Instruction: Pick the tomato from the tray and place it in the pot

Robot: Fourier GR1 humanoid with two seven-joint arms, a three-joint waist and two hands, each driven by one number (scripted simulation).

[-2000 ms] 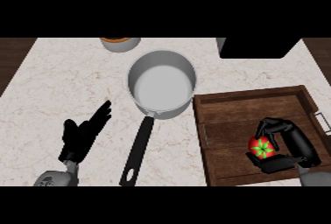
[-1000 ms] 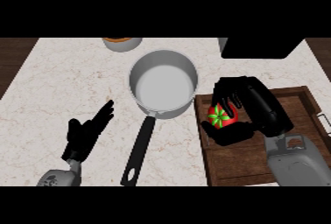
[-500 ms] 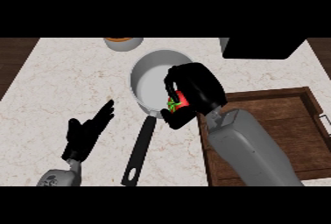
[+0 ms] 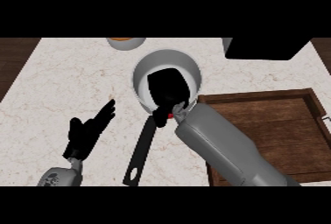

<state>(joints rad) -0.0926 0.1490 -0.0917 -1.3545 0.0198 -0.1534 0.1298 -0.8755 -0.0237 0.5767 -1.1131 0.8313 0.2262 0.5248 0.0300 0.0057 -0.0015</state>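
The right hand (image 4: 169,87) is hanging inside the mouth of the pot (image 4: 145,65), its fingers curling down round the tomato (image 4: 170,115), of which only a red sliver is peeking out at the pot's near rim. The wooden tray (image 4: 271,127) is sitting just right of the pot. The left hand (image 4: 89,130) is resting open on the counter (image 4: 65,78), fingers straight.

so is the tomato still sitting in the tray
No, the wooden tray shows only bare wood, and a sliver of the red tomato peeks out under the right robot hand over the pot.
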